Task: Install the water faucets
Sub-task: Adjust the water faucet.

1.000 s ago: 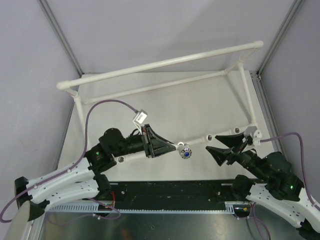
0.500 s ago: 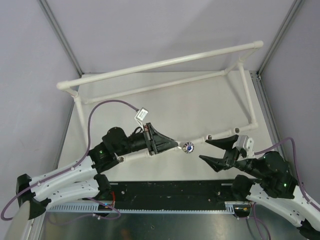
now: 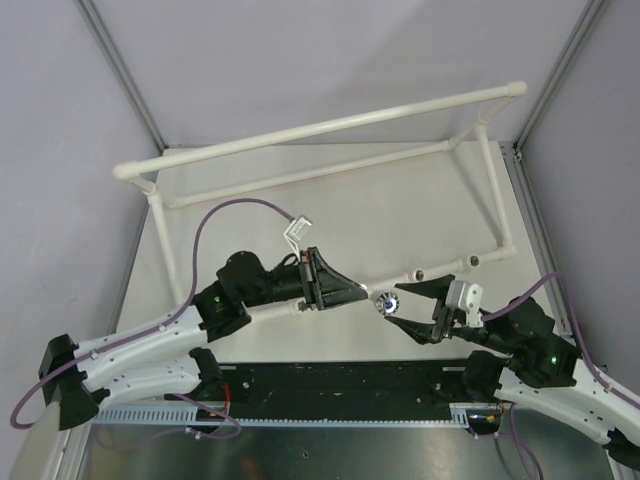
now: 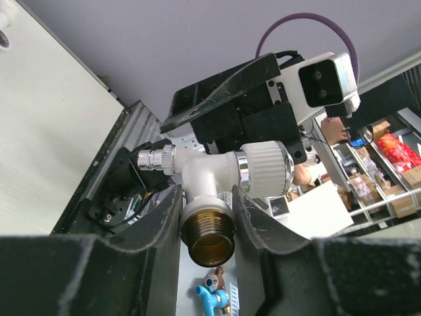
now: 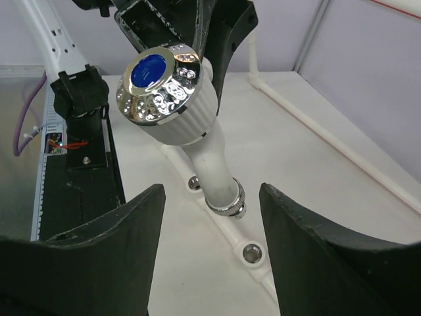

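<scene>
Right fingers [image 5: 148, 210] closer now, spread near ribbed chrome-capped white faucet [image 5: 197, 151], its brass-threaded stem pinched by left fingers [image 4: 168, 217].

I'm working in a robotics lab cell: plain grey panels [image 3: 300, 60] on aluminium posts [image 3: 122, 72] box in a white worktop [image 3: 400, 210], with a slotted cable duct [image 3: 300, 412] along its near edge. Past the enclosure, my left wrist camera catches a wire shelf [image 4: 385, 201] stacked with coloured packets [image 4: 395, 141].
</scene>
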Controlling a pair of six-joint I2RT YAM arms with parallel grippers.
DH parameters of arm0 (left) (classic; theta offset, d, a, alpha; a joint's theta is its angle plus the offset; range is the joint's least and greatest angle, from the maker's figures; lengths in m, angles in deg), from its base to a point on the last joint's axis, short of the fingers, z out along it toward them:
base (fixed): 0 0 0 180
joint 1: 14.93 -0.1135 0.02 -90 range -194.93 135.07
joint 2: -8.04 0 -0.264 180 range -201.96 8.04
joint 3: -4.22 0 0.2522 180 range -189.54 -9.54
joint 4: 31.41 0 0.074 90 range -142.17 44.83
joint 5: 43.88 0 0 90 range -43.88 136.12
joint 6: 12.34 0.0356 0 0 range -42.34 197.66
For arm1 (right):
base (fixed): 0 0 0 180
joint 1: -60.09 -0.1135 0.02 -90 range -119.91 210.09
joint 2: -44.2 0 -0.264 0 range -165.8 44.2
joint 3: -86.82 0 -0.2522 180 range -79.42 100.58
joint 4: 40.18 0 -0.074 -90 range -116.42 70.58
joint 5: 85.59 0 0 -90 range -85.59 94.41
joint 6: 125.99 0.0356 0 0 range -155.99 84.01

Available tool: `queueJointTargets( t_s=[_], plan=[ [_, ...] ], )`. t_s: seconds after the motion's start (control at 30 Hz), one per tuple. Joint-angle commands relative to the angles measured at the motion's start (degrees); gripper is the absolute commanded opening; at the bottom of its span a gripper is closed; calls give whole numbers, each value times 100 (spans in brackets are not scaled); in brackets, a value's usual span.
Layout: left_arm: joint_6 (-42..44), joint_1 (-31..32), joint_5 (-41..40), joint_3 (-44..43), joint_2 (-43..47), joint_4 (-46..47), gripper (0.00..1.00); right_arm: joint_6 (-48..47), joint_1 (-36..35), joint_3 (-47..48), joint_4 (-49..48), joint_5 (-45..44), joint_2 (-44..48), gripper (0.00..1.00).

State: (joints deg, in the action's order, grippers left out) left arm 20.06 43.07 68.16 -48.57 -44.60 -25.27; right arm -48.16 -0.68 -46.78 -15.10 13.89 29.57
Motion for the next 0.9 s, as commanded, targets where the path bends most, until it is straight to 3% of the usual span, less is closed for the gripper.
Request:
queueJointTargets(
  t_s=[0.0,0.23,0.73,0.77,0.87],
  plan=[
    [-224,153,321,-137,-265,792,0,-295,-147,-65,-391,-254,-91,64],
    [-387,341,465,-167,-698,1293,0,-409,-229,-106,-430,-469,-71,59],
    [-610,397,592,-172,-1029,1641,0,-261,-235,-128,-427,-188,-30,24],
    [-611,397,605,-165,-1042,1649,1,-230,-234,-128,-436,-142,-17,19],
    [-581,397,623,-151,-1063,1664,17,-65,-233,-127,-447,-113,37,4]
  ],
)
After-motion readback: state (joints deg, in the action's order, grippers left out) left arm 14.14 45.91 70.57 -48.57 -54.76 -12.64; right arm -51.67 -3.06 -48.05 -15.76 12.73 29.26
